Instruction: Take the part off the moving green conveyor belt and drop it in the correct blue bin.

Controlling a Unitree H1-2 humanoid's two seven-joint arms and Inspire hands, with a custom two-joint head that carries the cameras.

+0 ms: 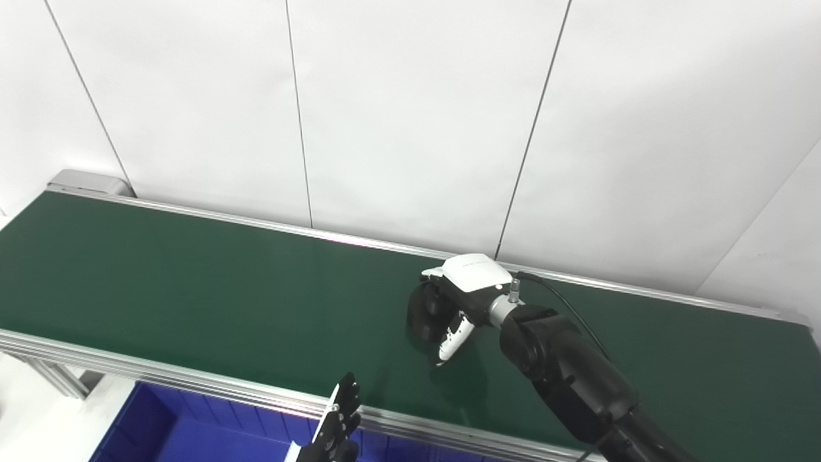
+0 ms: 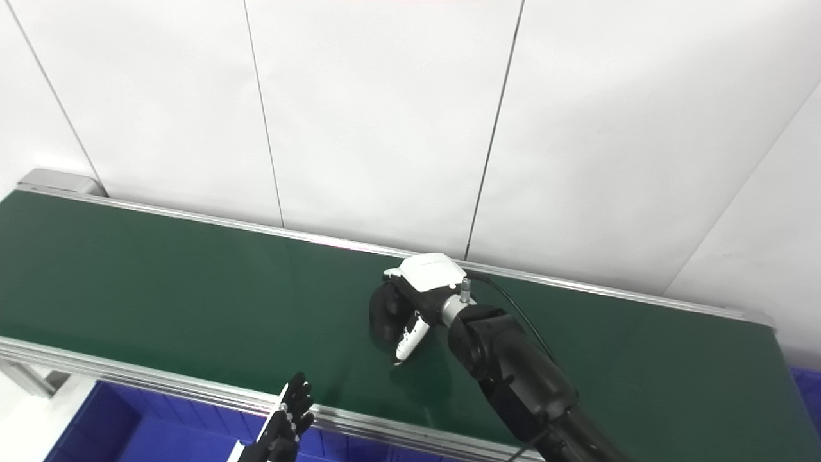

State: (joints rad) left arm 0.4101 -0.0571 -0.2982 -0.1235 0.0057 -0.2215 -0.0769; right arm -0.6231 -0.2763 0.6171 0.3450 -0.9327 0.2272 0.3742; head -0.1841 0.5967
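Reaching out over the green conveyor belt (image 1: 192, 282), our right hand (image 1: 449, 308) hangs low above the belt surface, roughly midway between its near and far edges and right of the belt's middle. Its white back faces up and its dark fingers (image 2: 388, 314) curl downward and inward, with the white-tipped thumb (image 2: 409, 339) pointing down toward the belt. We cannot tell whether those fingers enclose anything: the space under the palm is dark and hidden, and we see no part lying anywhere on the exposed belt. A black cable (image 1: 564, 308) runs from the wrist back along our right forearm (image 1: 571, 372), which enters from the lower right corner.

Our left hand (image 1: 338, 423) rises from the bottom edge, just in front of the belt's near aluminium rail (image 1: 160, 372). Its fingers stand straight up and close together, holding nothing.

Below the near rail we see a blue bin (image 1: 160, 430), its inside only partly in view. Another sliver of blue (image 2: 809, 385) shows past the belt's right end. White wall panels (image 1: 417, 115) stand behind the far rail.
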